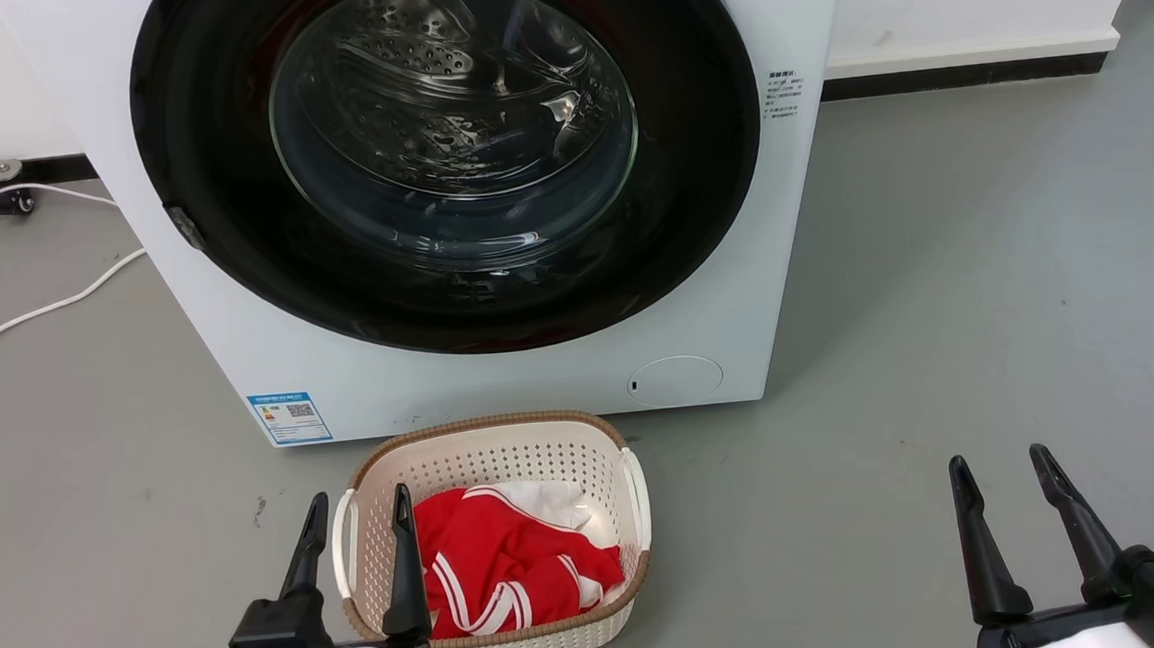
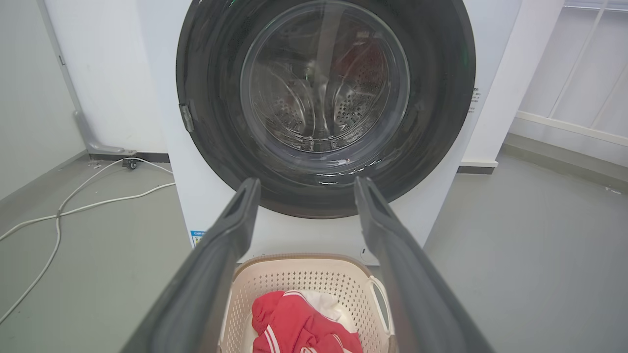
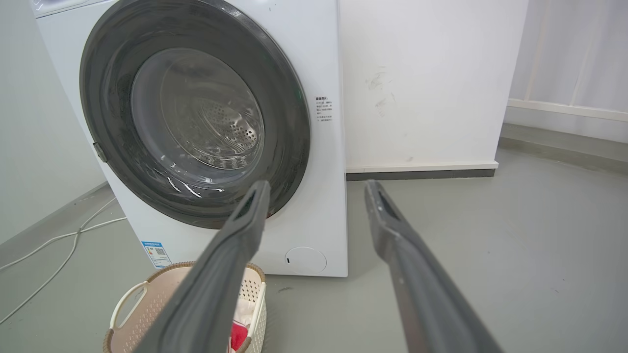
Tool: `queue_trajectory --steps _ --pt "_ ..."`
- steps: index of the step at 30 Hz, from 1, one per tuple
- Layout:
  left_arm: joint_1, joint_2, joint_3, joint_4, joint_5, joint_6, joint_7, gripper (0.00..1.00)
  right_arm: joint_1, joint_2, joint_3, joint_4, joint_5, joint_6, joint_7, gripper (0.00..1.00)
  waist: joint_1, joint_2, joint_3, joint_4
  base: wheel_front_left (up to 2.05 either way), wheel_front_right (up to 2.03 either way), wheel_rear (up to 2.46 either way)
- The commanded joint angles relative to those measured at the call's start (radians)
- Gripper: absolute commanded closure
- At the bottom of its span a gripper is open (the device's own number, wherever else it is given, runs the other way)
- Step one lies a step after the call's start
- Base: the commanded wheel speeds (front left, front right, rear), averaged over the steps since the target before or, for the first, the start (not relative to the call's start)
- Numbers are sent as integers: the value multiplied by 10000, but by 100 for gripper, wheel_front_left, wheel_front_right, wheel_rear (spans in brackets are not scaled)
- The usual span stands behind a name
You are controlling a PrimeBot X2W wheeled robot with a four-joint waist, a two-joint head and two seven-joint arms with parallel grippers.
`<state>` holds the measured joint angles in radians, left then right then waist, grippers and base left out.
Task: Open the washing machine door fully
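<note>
The laundry basket (image 1: 490, 462) is standing at six o'clock of the washing machine door (image 1: 195, 137), close before the washing machine (image 1: 500, 379). It is blocking the low, straight path, and the left gripper (image 1: 360, 496) is hovering over its left side. Grey floor (image 1: 936, 292) is lying open from three to five o'clock (ahead of the right gripper (image 1: 998, 457)) — white cables (image 1: 45, 306) are trailing at nine o'clock.

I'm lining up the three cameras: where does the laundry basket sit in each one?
Head view: laundry basket bottom centre, by the left gripper.
Left wrist view: bottom centre, between that gripper's fingers.
Right wrist view: bottom left corner.
Shared landmark: blue energy sticker, just above the basket's left side.
</note>
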<state>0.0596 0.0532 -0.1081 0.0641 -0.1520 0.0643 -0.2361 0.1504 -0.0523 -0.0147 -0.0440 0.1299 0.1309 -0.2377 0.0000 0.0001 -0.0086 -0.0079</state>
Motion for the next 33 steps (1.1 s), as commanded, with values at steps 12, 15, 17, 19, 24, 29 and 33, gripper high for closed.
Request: queue_trajectory --steps 12,15,17,19,24,29,33 --pt "254 -28 -15 55 889 -49 -286 0 330 35 86 103 -319 -3 -277 0 0 -1 -69 7 0 0 0" --pt "268 -31 -31 71 908 -38 -311 0 349 34 126 179 -315 -3 -279 0 0 -1 -75 13 0 0 0" --pt "274 -32 -40 93 871 -28 -305 0 337 34 140 222 -285 -3 -277 0 0 -1 -79 19 0 0 0" --pt "277 -33 -43 106 854 -1 -306 0 337 34 136 271 -247 -3 -277 0 0 -1 -84 25 0 0 0" --pt "288 -33 -60 128 812 38 -305 0 350 34 126 331 -199 -3 -277 0 0 -1 -99 32 0 0 0" --pt "304 -33 -60 146 799 46 -305 0 346 34 154 366 -183 -3 -277 0 0 -1 -110 27 0 0 0" --pt "314 -34 -57 149 799 78 -305 0 352 34 167 399 -178 -3 -277 0 0 -1 -120 29 0 0 0"
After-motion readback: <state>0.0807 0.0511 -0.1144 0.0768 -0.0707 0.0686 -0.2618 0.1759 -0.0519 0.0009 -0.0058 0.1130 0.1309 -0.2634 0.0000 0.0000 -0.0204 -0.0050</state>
